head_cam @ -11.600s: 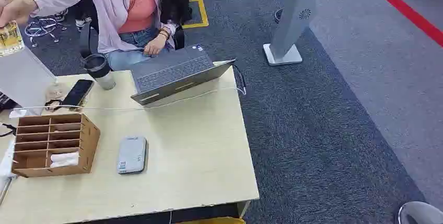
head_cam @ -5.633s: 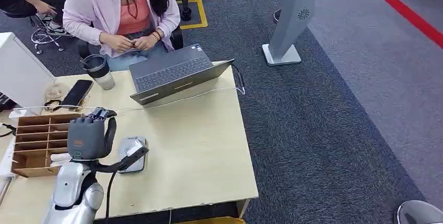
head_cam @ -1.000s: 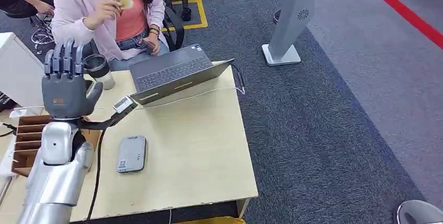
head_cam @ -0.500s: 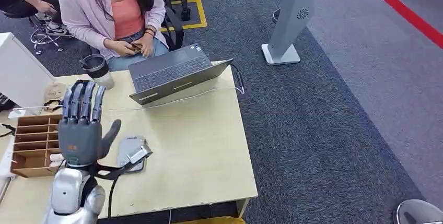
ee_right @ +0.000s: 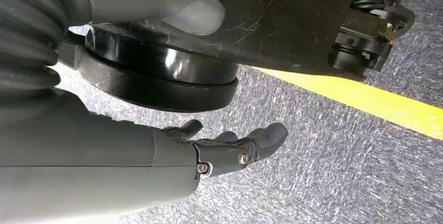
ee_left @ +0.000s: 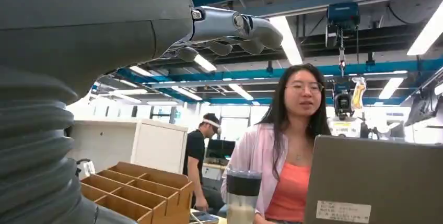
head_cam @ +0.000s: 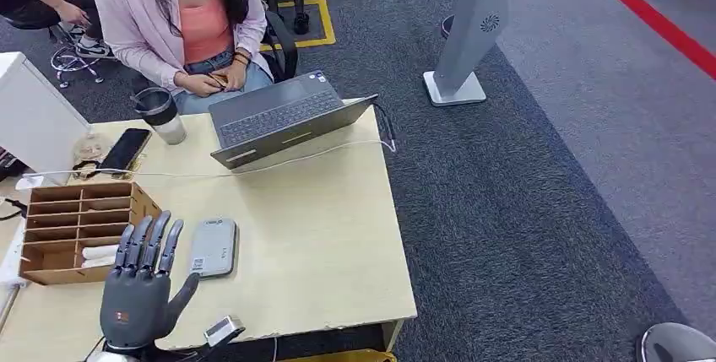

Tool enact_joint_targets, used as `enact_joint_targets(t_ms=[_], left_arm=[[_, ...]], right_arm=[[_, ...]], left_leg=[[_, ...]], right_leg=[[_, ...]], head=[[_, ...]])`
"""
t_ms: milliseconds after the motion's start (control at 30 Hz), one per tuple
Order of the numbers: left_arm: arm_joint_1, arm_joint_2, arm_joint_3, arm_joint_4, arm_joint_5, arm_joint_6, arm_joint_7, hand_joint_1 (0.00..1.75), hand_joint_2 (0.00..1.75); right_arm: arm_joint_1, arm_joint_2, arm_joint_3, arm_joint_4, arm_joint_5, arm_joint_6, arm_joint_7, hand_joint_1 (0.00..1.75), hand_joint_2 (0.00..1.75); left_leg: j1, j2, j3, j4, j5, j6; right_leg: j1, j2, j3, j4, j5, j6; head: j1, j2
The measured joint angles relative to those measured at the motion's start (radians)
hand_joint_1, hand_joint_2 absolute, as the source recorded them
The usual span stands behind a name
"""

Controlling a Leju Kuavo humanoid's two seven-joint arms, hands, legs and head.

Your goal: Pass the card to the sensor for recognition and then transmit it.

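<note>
The left robot hand (head_cam: 139, 288) stands upright over the near edge of the counter (head_cam: 321, 244), fingers spread and straight, palm empty; it holds nothing. The right robot hand (ee_right: 230, 148) hangs beside the body over the grey carpet, fingers loosely apart and empty too, so it looks to be idle in this job.

Just beyond the left robot hand's thumb lies the grey sensor (head_cam: 213, 248), flat on the counter where a card can be laid over it. Just past its fingertips, to the far side from the sensor, stands the wooden rack (head_cam: 80, 229) with white rolled items lying in its bottom right slot, near enough for a short reach.

Well beyond sit a laptop (head_cam: 283, 117), a tumbler (head_cam: 159, 113) and a person (head_cam: 190, 20) with hands at the lap holding something small, probably a card, though I cannot tell
</note>
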Motion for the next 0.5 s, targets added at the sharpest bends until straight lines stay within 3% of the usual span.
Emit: enact_joint_targets(t_ms=[133,300,500], left_arm=[[0.004,0.007,0.000,-0.005,0.000,-0.004,0.000,0.00,1.75],[0.017,0.040,0.000,-0.005,-0.022,-0.170,0.063,0.00,1.75],[0.028,0.082,0.000,-0.005,-0.022,-0.266,0.095,0.00,1.75]], right_arm=[[0.000,0.000,-0.001,0.000,0.000,0.000,0.000,0.00,1.75],[0.001,0.000,-0.005,0.000,-0.016,-0.007,0.000,0.00,1.75],[0.001,0.002,-0.005,0.000,-0.019,-0.015,0.003,0.00,1.75]], left_leg=[[0.000,0.000,0.000,0.000,0.000,0.000],[0.000,0.000,0.000,0.000,0.000,0.000],[0.000,-0.001,0.000,0.000,0.000,0.000]], right_leg=[[0.000,0.000,0.000,0.000,0.000,0.000],[0.000,0.000,0.000,0.000,0.000,0.000],[0.000,0.000,0.000,0.000,0.000,0.000]], head=[[0.000,0.000],[0.000,0.000],[0.000,0.000]])
